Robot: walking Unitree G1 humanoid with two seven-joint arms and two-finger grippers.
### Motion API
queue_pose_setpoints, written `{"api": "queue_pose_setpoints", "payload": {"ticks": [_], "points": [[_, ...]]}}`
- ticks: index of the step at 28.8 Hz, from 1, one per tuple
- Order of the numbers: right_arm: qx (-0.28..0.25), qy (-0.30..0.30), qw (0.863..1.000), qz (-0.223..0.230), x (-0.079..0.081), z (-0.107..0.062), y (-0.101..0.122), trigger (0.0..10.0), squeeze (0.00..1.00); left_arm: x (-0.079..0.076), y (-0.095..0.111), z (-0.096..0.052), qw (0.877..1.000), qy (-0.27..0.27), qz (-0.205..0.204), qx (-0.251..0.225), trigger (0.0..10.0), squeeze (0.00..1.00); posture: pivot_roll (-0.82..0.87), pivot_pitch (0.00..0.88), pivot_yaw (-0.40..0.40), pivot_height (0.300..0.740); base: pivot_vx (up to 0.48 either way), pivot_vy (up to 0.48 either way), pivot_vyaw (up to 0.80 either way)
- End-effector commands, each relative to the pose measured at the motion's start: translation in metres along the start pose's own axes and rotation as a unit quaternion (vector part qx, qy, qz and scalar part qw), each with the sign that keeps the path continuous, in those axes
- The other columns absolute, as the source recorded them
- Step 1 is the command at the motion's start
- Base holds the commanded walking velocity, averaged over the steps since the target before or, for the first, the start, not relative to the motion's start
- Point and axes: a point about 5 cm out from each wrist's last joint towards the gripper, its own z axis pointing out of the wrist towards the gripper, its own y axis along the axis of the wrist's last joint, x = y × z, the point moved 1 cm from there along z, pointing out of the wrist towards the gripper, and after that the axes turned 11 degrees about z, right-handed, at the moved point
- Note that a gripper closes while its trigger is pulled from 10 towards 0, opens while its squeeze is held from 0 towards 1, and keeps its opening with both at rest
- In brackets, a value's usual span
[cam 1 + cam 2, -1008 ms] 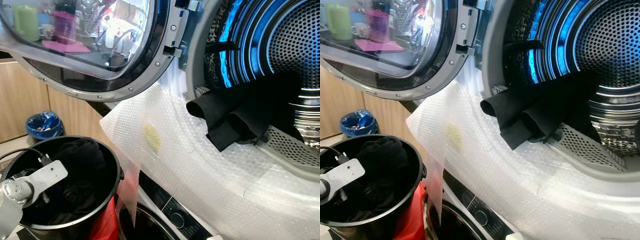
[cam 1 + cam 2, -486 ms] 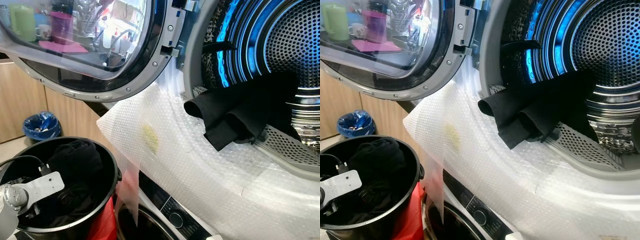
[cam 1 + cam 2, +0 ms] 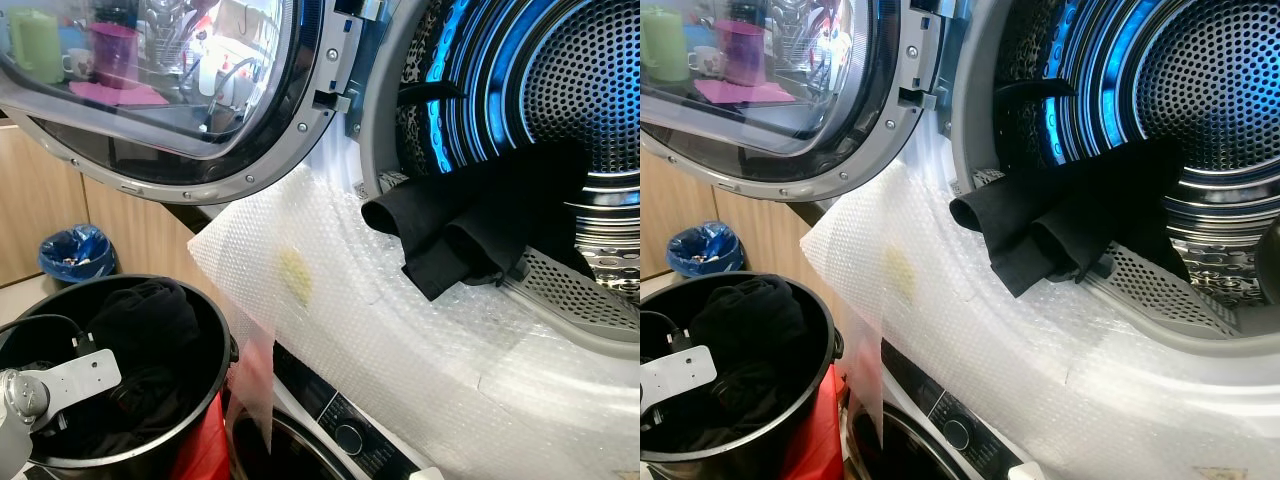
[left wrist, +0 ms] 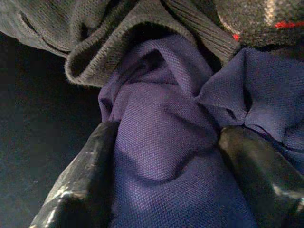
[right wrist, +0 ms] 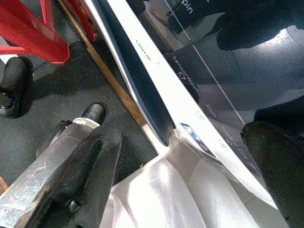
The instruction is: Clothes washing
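Note:
A black garment point(image 3: 470, 225) hangs over the lower rim of the open washer drum point(image 3: 590, 90), half inside and half out. At the lower left stands a black bucket point(image 3: 222, 330) full of dark clothes. My left arm point(image 3: 65, 378) reaches down into it. In the left wrist view my left gripper point(image 4: 166, 180) is open, pushed into a purple cloth point(image 4: 156, 118) that lies between its fingers point(image 4: 80, 171), under a grey knit piece point(image 4: 118, 28). My right gripper point(image 5: 190, 175) hangs open low beside the machine's front, holding nothing.
The round glass door point(image 3: 170, 90) stands swung open to the left above the bucket. Bubble wrap point(image 3: 400, 340) covers the machine's front below the drum. A blue-lined bin point(image 3: 75, 255) sits by wooden cabinets. A red frame point(image 5: 33, 33) stands on the dark floor.
My left arm has sunk a little lower and leftward in the bucket. The whole view has shifted slightly; the black garment on the drum rim has not moved.

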Motion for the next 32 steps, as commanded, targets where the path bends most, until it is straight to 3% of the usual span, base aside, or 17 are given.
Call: {"api": "queue_pose_setpoints", "payload": {"ticks": [1,10,14,19,25,32], "points": [[-0.003,-0.016,1.0,0.0,-0.01,-0.002,0.005,10.0,0.0,-0.004,-0.005,0.002,1.0,-0.013,0.003,0.014,0.0,0.0,0.24,0.029,-0.27,0.74,0.0,0.0,0.0],[-0.005,-0.011,1.0,0.004,-0.006,-0.001,0.006,10.0,0.0,-0.008,-0.006,0.003,0.999,-0.025,-0.021,0.002,0.0,0.0,0.25,0.027,-0.269,0.74,0.0,0.0,0.0],[-0.006,-0.009,1.0,0.003,-0.004,-0.001,0.008,10.0,0.0,-0.011,-0.002,0.002,0.996,-0.034,-0.071,-0.033,0.0,0.0,0.25,0.028,-0.27,0.74,0.0,0.0,0.0],[-0.009,-0.007,1.0,0.004,-0.003,-0.001,0.011,10.0,0.0,-0.008,0.003,-0.004,0.984,-0.047,-0.143,-0.091,0.0,0.0,0.26,0.03,-0.27,0.74,0.0,0.0,0.0],[-0.01,-0.004,1.0,0.005,-0.001,-0.001,0.012,10.0,0.0,0.001,-0.008,-0.013,0.976,-0.036,-0.186,-0.11,0.0,0.0,0.27,0.031,-0.271,0.74,0.0,0.0,0.0],[-0.01,0.004,1.0,0.008,0.002,0.0,0.014,10.0,0.0,0.012,-0.016,-0.034,0.953,-0.023,-0.25,-0.172,0.0,0.0,0.28,0.033,-0.27,0.74,0.0,0.0,0.0]]}}
